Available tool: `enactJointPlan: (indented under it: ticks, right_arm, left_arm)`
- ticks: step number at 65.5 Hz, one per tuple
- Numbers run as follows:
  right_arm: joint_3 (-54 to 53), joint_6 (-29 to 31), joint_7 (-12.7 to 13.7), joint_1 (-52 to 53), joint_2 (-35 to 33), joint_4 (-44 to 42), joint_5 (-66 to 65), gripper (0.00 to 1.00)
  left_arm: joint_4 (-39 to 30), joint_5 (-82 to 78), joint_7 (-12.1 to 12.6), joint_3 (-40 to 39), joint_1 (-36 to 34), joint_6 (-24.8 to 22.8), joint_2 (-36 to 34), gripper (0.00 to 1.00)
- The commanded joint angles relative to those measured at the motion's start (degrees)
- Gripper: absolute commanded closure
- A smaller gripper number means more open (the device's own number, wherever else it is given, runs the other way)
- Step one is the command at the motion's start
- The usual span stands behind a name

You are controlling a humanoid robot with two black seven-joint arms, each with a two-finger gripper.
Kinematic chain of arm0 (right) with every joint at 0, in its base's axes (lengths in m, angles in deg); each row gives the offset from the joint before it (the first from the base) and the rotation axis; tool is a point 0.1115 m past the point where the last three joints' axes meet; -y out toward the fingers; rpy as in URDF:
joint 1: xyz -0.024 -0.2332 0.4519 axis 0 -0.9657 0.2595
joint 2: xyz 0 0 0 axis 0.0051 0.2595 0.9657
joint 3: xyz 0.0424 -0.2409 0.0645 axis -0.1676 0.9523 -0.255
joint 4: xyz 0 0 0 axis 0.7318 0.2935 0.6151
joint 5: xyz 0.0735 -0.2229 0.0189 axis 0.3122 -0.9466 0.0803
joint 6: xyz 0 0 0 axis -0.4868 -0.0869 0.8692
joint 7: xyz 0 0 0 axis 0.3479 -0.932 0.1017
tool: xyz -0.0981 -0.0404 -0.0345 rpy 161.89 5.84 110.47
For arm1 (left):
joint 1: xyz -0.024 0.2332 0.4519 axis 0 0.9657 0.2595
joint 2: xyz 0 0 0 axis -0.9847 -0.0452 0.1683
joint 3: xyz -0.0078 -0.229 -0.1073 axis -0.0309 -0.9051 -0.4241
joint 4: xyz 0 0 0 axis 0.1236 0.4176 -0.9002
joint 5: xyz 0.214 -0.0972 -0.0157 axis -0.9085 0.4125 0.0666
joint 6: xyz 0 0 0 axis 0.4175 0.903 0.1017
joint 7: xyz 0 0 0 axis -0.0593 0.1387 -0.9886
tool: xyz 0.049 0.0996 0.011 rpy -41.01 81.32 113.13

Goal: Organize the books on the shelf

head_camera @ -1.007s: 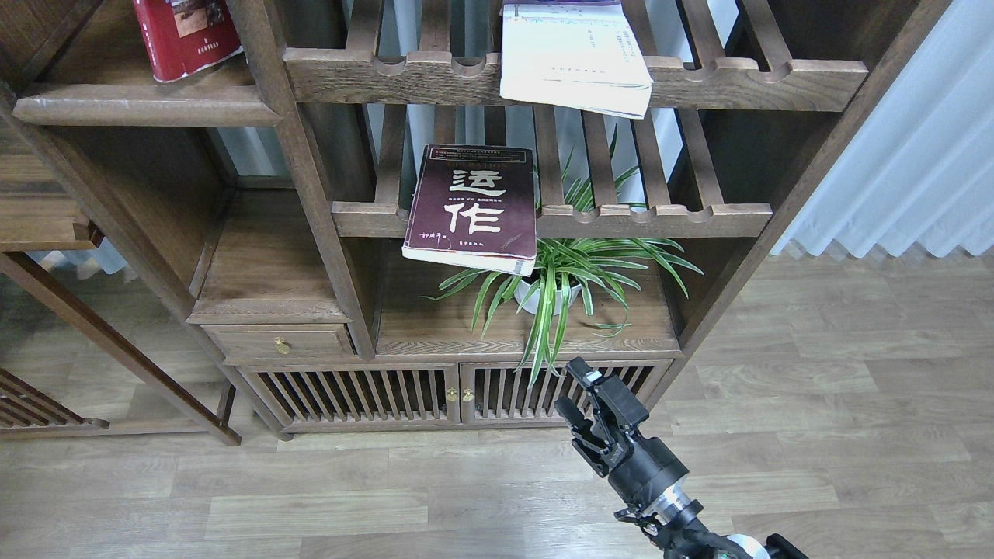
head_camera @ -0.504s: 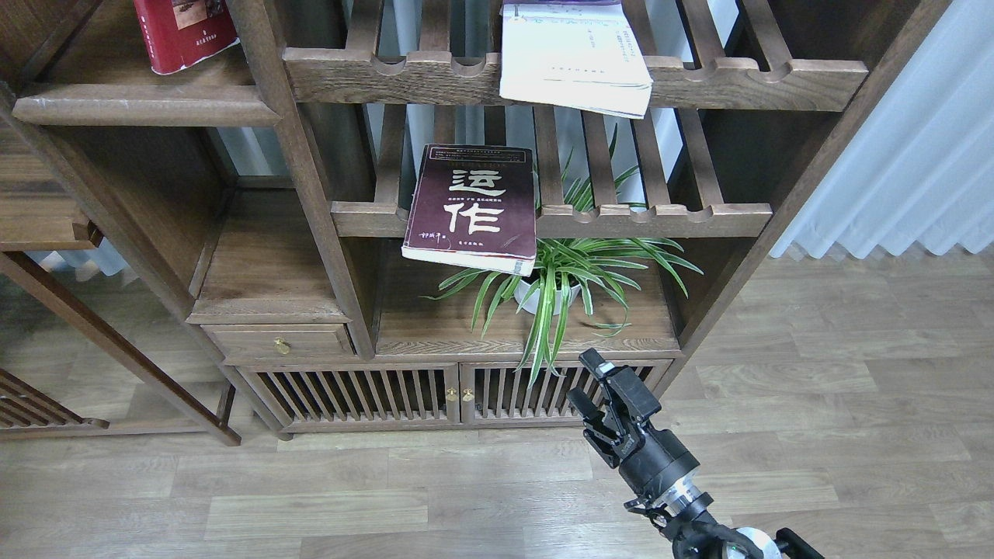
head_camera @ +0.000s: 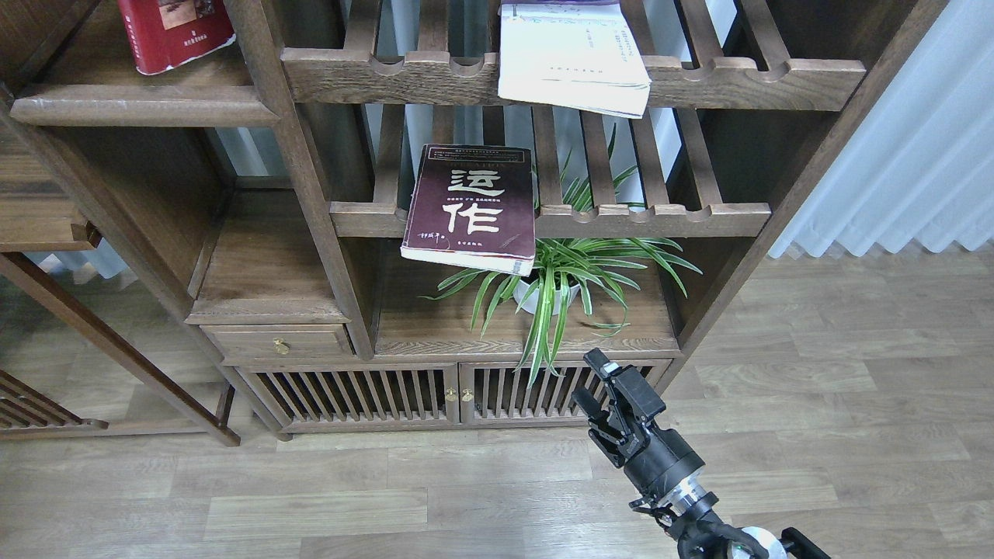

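- The right end effector (head_camera: pixel 598 384) is seen low in the head view, in front of the slatted cabinet doors (head_camera: pixel 454 392), with its two black fingers (head_camera: pixel 596 360) parted by a narrow gap and nothing held between them
- The left end effector is not seen in the view
- The dark maroon book (head_camera: pixel 472 206) with large white Chinese characters is laid face up on the lower slatted rack (head_camera: pixel 652 219), its near end overhanging the notched front rail
- The thick white book (head_camera: pixel 573 56) is laid flat on the upper slatted rack (head_camera: pixel 753 74), with its near right corner hanging past the front rail
- The smaller red book (head_camera: pixel 172 31) with cover photos is placed on the shelf (head_camera: pixel 144 105), the solid dark-brown board at the upper left, and is cut off by the top edge of the view
- The red book is well apart from the other two books, separated from them by a wooden upright (head_camera: pixel 299 171)
- A green spider plant (head_camera: pixel 563 283) in a white pot is stood on the cabinet top beneath the maroon book, its leaves spilling over the front edge just above the right end effector
- A small drawer (head_camera: pixel 281 341) with a brass knob is seen at the lower left of the unit, and pale curtains (head_camera: pixel 908 155) are hung at the right above the wooden floor (head_camera: pixel 388 497)
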Motion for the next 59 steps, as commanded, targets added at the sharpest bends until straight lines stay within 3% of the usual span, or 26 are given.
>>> enactJointPlan:
  ticks: [1,18,24,32,36,38,50,59]
  right_arm:
    - [0.01,0.0,0.05,0.0,0.09,0.0,0.0,0.03]
    - [0.01,0.0,0.05,0.0,-0.09,0.0,0.0,0.03]
    - [0.01,0.0,0.05,-0.18,-0.18,0.0,0.0,0.03]
    - [0.01,0.0,0.05,-0.27,-0.18,0.0,0.17,0.03]
    - [0.01,0.0,0.05,-0.27,-0.18,0.0,0.18,0.03]
    - [0.01,0.0,0.05,-0.36,-0.18,0.0,0.18,0.03]
    - [0.01,0.0,0.05,-0.36,-0.18,0.0,0.18,0.03]
    - [0.01,0.0,0.05,-0.62,-0.18,0.0,0.18,0.03]
  left_arm:
    - [-0.95,0.0,0.23,0.44,-0.24,0.02,-0.6,0.0]
    - [-2.35,0.0,0.32,0.79,-0.51,0.02,-1.04,0.0]
    - [-2.27,-0.09,1.37,0.96,-0.42,0.02,-1.12,0.01]
    - [-2.0,0.09,1.51,-0.09,-0.6,0.02,-1.12,0.23]
    - [-2.09,2.62,1.51,-1.75,-0.68,0.02,-1.39,0.57]
    - [-2.18,5.52,1.51,-2.37,-0.77,0.02,-1.65,0.64]
    - [-2.18,8.35,1.51,-2.2,-1.56,0.02,-1.65,0.87]
    - [-2.18,8.61,1.51,-2.2,-1.56,0.02,-1.74,0.92]
